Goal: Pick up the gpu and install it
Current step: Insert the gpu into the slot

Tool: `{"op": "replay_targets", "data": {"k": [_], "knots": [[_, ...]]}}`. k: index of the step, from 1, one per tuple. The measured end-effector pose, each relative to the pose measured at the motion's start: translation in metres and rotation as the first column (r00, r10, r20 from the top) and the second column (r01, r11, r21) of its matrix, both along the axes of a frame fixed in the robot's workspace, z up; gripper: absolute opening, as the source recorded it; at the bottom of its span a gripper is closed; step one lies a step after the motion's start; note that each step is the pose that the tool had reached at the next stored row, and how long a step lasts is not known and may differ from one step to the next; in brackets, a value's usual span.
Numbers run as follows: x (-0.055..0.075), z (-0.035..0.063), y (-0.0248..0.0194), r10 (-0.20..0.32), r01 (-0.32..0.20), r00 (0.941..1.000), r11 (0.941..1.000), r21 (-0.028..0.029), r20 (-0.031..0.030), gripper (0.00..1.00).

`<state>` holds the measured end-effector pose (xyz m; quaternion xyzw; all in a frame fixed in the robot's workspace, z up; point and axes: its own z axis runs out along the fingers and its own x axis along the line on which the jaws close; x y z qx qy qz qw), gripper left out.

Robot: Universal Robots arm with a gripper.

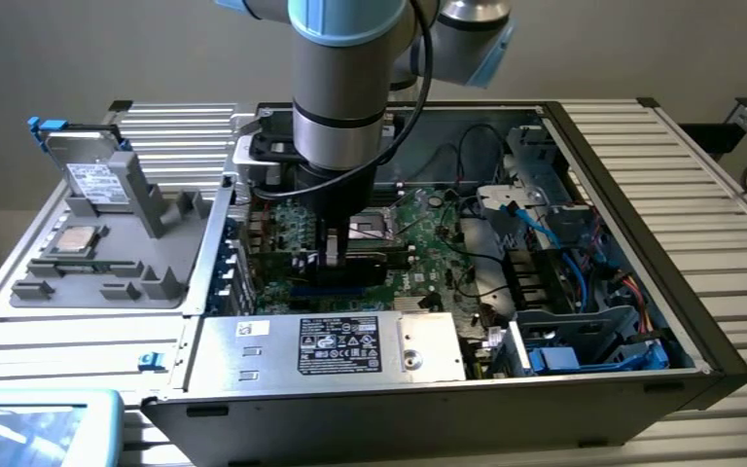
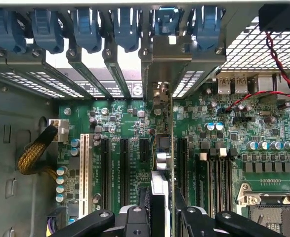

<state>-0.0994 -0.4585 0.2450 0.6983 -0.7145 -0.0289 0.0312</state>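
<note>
We see the black two-fingered gripper [image 2: 160, 219] clamped on the thin green-and-black gpu [image 2: 163, 148], held on edge; it stands upright over the green motherboard [image 2: 224, 143] inside the open grey computer case [image 1: 633, 156]; its silver bracket [image 2: 167, 57] meets the rear slot openings

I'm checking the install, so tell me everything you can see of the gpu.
The gpu appears edge-on: a thin card with a green board and small components on one face, standing upright over the motherboard among its long slots. Its silver metal bracket sits at the case's rear wall, beside the blue clips. The fingers clamp it near its middle. Whether it is seated cannot be told.
</note>
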Motion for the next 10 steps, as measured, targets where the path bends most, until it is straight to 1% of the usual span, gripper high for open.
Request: {"op": "replay_targets", "data": {"k": [5,8,10], "knots": [[0.0,0.0,0.0017,0.0,0.0,1.0,1.0,-0.0028,0.0003,0.29],[-0.0001,-0.0002,0.0026,0.0,0.0,1.0,1.0,-0.0056,0.0003,0.29],[-0.0001,-0.0002,0.0026,0.0,0.0,1.0,1.0,-0.0056,0.0003,0.29]]}}
